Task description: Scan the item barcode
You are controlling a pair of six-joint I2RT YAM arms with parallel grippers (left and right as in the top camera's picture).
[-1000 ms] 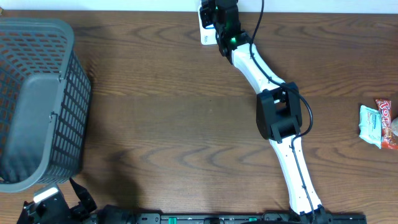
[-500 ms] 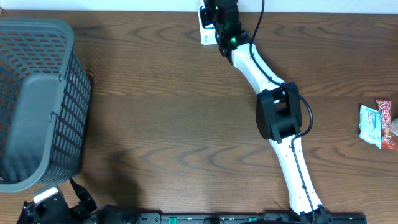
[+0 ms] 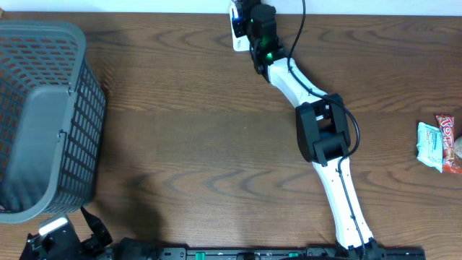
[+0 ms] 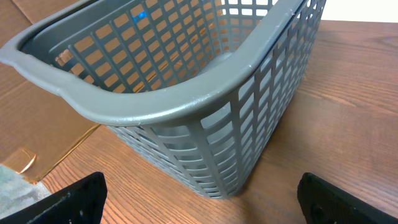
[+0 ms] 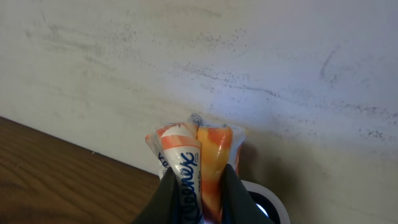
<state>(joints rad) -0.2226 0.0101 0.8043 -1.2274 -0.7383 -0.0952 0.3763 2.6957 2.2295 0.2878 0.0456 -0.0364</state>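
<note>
The item is an orange and white Kleenex tissue pack [image 5: 194,155]. It stands upright, pinched between the dark fingers of my right gripper [image 5: 198,179], which is shut on it. Just below and right of the pack sits the round white scanner [image 5: 268,200], close to the pale wall. In the overhead view my right gripper [image 3: 250,17] reaches over the table's back edge, above the white scanner [image 3: 237,36]; the pack is mostly hidden there. My left gripper [image 4: 202,191] is open at the near left, with only table and basket between its fingertips [image 4: 84,196].
A grey slatted basket [image 3: 43,108] stands at the table's left side and fills the left wrist view as the basket [image 4: 186,106]. Two snack packs [image 3: 432,144] lie at the right edge. Cardboard [image 4: 37,124] lies beyond the table on the left.
My right gripper has shifted slightly down with the pack in it. The left arm has not moved.
</note>
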